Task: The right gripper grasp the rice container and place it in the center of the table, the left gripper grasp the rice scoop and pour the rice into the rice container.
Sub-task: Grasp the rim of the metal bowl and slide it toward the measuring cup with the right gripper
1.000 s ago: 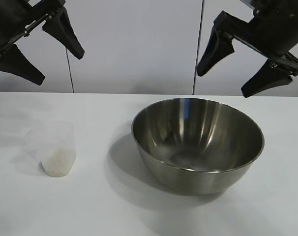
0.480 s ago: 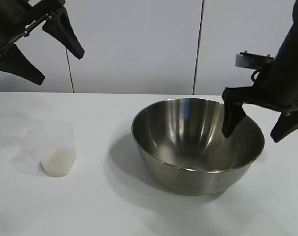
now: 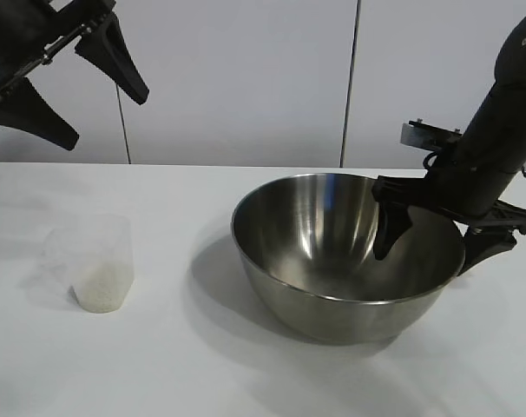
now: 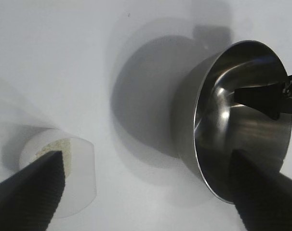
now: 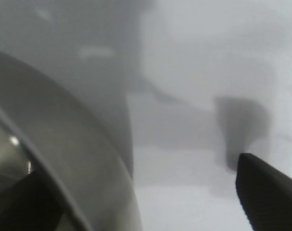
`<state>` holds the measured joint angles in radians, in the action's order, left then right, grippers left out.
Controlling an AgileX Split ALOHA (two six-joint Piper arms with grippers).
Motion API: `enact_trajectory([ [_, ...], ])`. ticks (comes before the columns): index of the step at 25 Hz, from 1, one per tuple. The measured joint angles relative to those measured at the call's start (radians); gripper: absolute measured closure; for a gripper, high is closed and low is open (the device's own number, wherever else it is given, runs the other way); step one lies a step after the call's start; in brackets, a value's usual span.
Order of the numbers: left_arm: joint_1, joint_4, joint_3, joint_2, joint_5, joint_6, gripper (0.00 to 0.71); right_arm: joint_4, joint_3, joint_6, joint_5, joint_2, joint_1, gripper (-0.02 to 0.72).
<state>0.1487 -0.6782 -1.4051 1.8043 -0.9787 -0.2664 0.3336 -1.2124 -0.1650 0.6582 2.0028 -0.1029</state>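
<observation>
Astride the rice container's [image 3: 332,261] right rim, right pincer [image 3: 430,243] parted, one finger inside, one outside

The desk [image 3: 246,373] is a broad, plain white surface running back to a pale panelled wall; two things stand directly on it, well apart; toward the left side of the exterior view sits the rice scoop [image 3: 96,261], a small translucent plastic measuring cup with tapered walls, upright, with a low layer of white rice [image 3: 100,289] in its bottom; right of centre stands the rice container [image 3: 348,254], a large, shiny stainless-steel mixing bowl with a thin rim, upright and open upward; it casts a soft grey shadow on the desk toward the cup.
</observation>
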Motion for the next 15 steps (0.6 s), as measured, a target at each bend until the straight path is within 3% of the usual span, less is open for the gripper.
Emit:
enact_trajectory([
  [2, 0.0, 0.0, 0.0, 0.0, 0.001, 0.0, 0.053, 0.012, 0.0, -0.023, 0.027, 0.0, 0.0, 0.47],
  [15, 0.0, 0.0, 0.0, 0.0, 0.006, 0.0, 0.053, 0.016, -0.003, -0.023, 0.015, -0.049, 0.0, 0.482],
])
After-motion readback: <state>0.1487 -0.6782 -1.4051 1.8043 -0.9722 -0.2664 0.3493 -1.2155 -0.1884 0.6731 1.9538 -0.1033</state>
